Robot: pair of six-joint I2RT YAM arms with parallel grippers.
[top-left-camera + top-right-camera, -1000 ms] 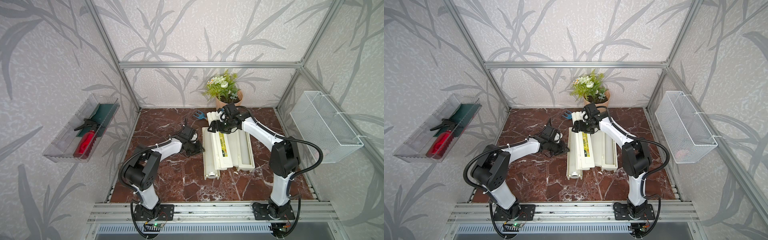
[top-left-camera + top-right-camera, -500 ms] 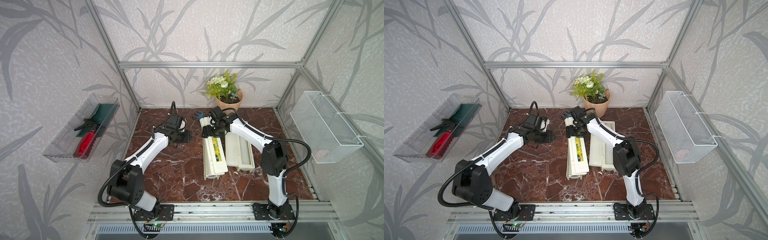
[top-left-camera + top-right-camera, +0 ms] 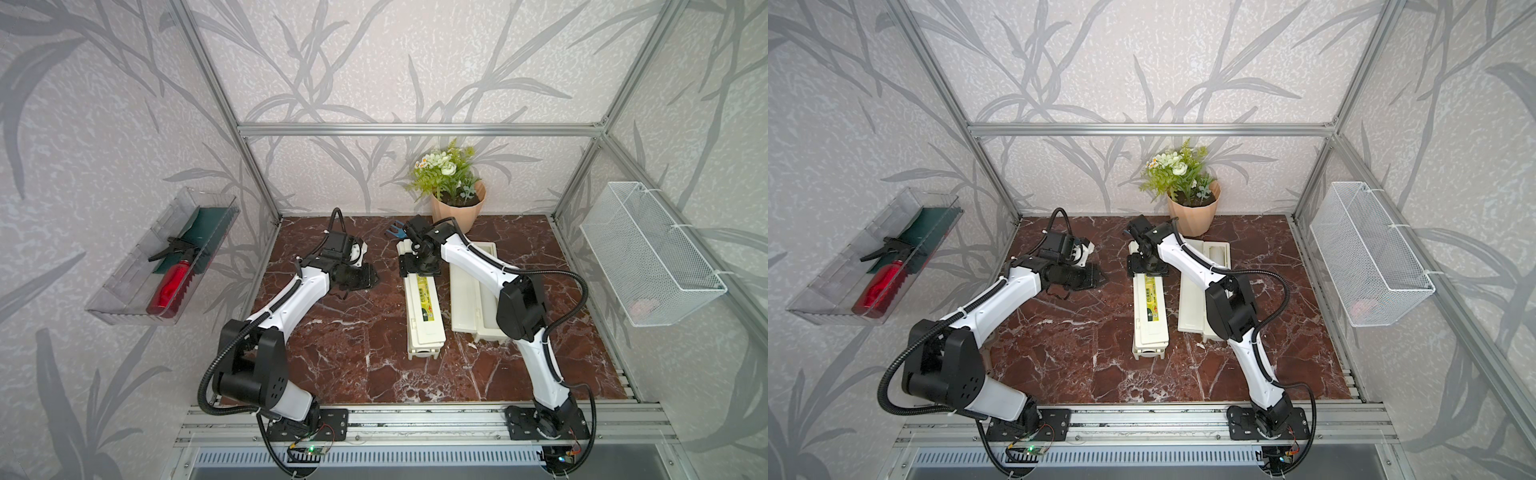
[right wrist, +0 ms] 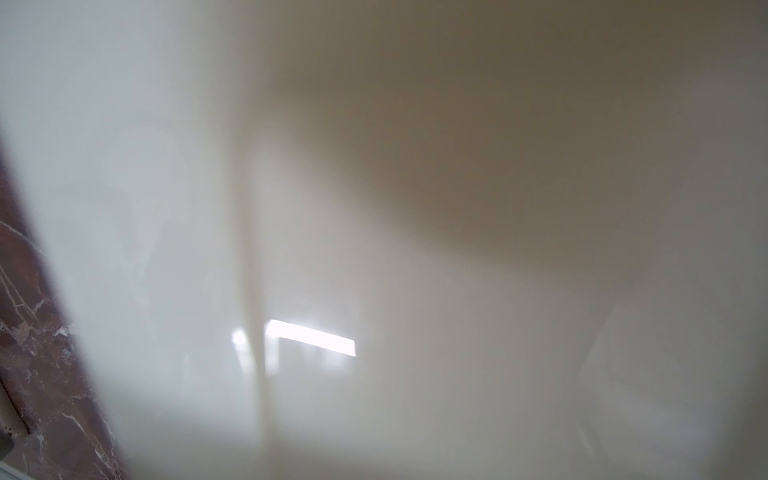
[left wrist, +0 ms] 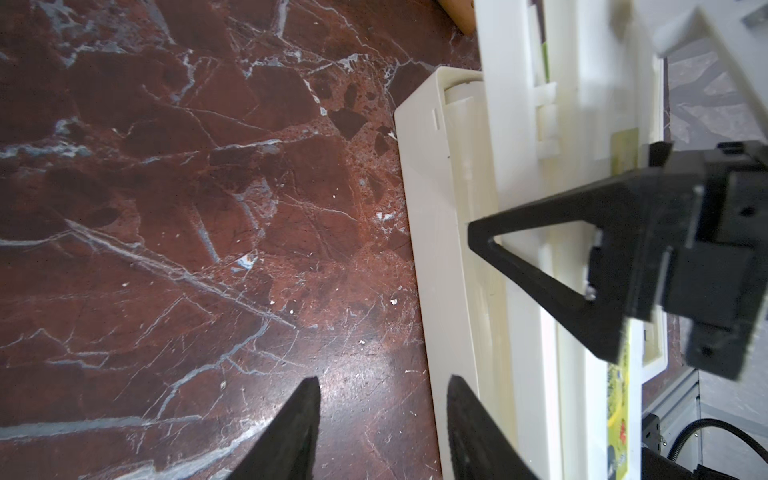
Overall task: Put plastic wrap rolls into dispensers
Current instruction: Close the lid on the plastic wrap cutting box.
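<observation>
So far: one roll seen boxed, the other seen in the labelled box, under a lid not yet shut; no loose roll on the red-brown marble counter (image 3: 353, 353)
Labelled box: long cream-white plastic dispenser with a yellow-green label strip (image 3: 424, 316), lid over it but not yet down, lying flat on the counter; roll inside showing through the gap beside the lid
Open box: second cream-white plastic dispenser (image 3: 1192, 299), just beside the first, lid folded out
Roll: translucent-white plastic wrap roll (image 3: 1215, 252), lying in the open box's trough, seen at its far end in a top view
Right end effector (image 3: 419, 268): fingers spread wide across the far end of the labelled lid; clamping its sides or only resting on it, cannot tell
Left end effector (image 5: 382, 419): fingers apart, nothing between them, over bare counter near the labelled box
Left to do: by my reading, shut the open box's lid and press the labelled lid shut
</observation>
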